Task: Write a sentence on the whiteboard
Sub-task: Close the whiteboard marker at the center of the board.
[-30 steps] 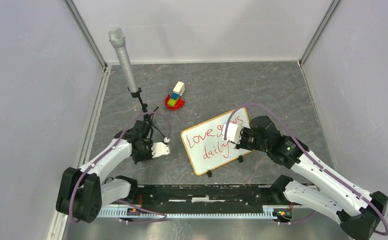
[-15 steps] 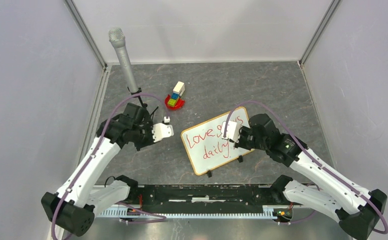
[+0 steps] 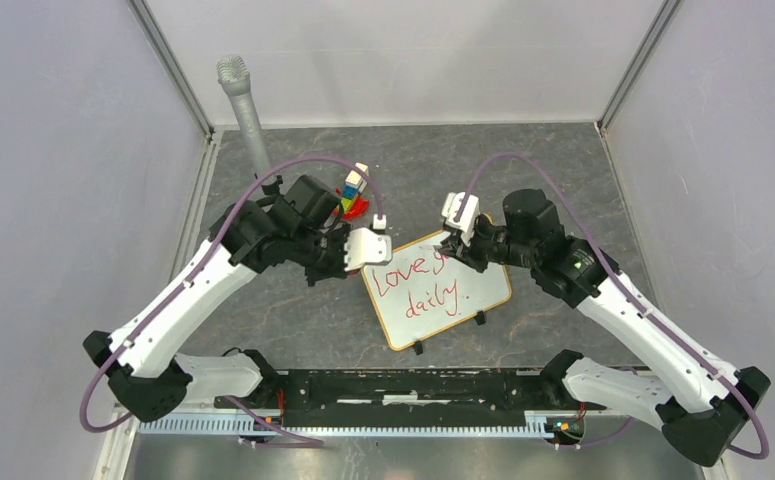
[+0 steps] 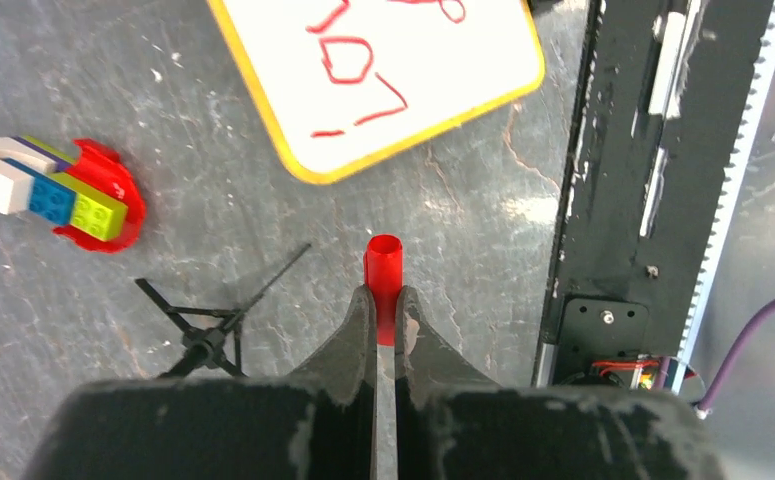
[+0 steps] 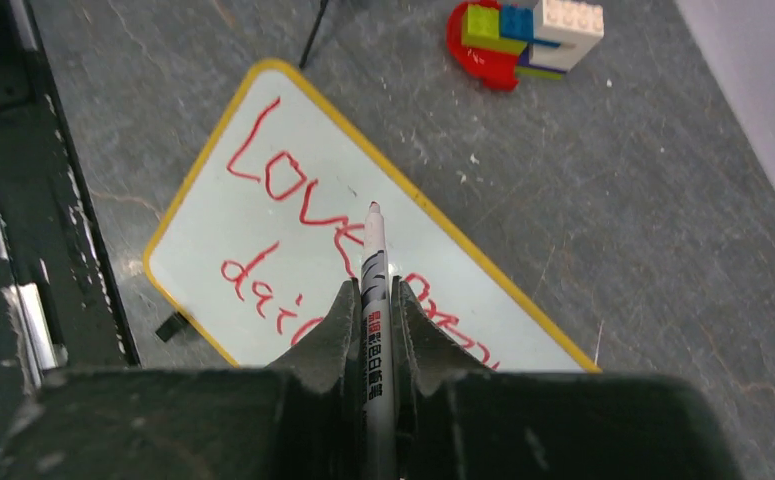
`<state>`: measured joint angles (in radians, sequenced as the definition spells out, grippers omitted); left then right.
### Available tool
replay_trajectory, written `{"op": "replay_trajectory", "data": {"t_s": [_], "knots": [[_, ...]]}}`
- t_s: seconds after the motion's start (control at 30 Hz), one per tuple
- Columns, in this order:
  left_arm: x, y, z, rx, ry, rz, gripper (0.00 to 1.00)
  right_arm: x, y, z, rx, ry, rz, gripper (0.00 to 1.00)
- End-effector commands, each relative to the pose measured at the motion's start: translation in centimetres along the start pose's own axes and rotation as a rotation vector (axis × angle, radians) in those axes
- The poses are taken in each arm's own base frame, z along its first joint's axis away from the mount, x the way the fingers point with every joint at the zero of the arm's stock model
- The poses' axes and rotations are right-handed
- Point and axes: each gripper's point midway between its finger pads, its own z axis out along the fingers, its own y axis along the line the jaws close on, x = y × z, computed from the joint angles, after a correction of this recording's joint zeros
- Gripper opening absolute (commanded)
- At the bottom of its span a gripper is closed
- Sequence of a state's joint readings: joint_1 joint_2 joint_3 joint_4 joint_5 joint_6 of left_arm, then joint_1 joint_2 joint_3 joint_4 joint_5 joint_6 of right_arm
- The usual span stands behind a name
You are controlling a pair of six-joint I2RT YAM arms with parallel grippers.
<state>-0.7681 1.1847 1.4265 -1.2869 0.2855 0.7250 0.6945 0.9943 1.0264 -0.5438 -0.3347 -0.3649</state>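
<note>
The sentence (image 3: 425, 283) looked finished in red on the whiteboard (image 3: 486, 292), flat on the tabletop (image 3: 523, 170). Over the board's far edge the right end effector (image 5: 374, 292) gripped the marker (image 5: 375, 255); beside its left corner the left end effector (image 4: 384, 300) pinched the red cap (image 4: 384, 262). Likely only capping remained.

sentence (image 5: 293, 200) partly hidden behind right fingers (image 5: 335, 335), whiteboard (image 4: 463, 70) cut off by left wrist view's top edge

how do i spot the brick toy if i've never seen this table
Find the whiteboard mid-table and look past its far left corner. The brick toy sits right of the grey microphone: the only multicoloured thing, bricks stacked on a red base.
</note>
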Motion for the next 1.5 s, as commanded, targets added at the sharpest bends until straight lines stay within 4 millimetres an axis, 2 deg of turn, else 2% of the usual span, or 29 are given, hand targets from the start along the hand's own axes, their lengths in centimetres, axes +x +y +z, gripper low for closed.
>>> {"op": "replay_trajectory", "data": {"t_s": [0.0, 0.17, 0.3, 0.53, 1.07, 1.47], "knots": [[-3.1, 2.0, -0.9, -0.057, -0.063, -0.046, 0.02, -5.2, 0.0, -0.9, -0.055, -0.17, 0.069, 0.0], [-4.5, 3.9, -0.3, -0.125, -0.111, -0.012, 0.03, -5.9, 0.8, -1.3, -0.166, -0.241, 0.173, 0.0], [-5.2, 3.2, 0.3, -0.103, -0.128, 0.027, 0.02, -5.5, 2.2, -1.1, -0.261, -0.286, 0.253, 0.0], [-6.4, 2.2, 1.3, -0.082, -0.167, 0.094, 0.02, -5.9, 3.8, -1.1, -0.381, -0.322, 0.313, 0.0], [-8.2, 1.2, 2.4, -0.035, -0.169, 0.138, 0.02, -6.4, 4.3, -1.1, -0.417, -0.331, 0.335, 0.0], [-8.6, 1.0, 2.2, -0.03, -0.181, 0.136, 0.03, -5.4, 4.3, -0.6, -0.401, -0.303, 0.332, 0.0]]}}
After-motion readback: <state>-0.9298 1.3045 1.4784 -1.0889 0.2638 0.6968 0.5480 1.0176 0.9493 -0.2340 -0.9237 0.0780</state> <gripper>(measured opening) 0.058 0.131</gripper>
